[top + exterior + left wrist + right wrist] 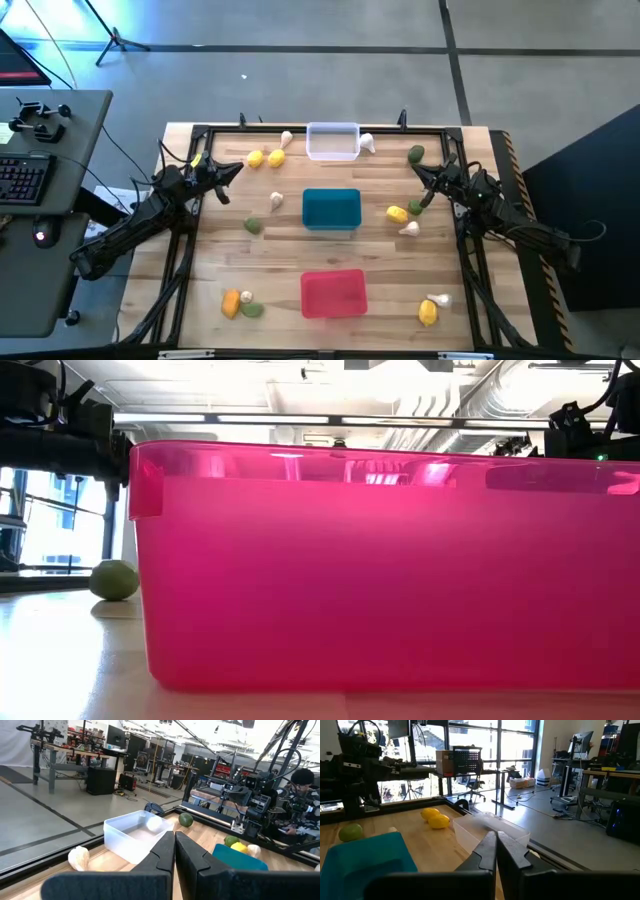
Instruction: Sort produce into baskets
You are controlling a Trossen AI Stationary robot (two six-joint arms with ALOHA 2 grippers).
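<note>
Three baskets stand in a row down the table's middle: a clear one (332,141) at the far edge, a teal one (331,209) in the centre, a red one (333,293) near the front. Yellow, green and whitish produce pieces lie scattered on the wood around them, such as two yellow fruits (266,158) at the far left. My left gripper (232,170) is shut and empty above the table's far left. My right gripper (417,170) is shut and empty above the far right, near a green piece (415,154).
A black frame (300,129) runs around the wooden table. Cables lie along both sides. The red basket (380,570) fills the low view, with a green piece (113,580) to its left. A desk with a keyboard (22,178) stands left of the table.
</note>
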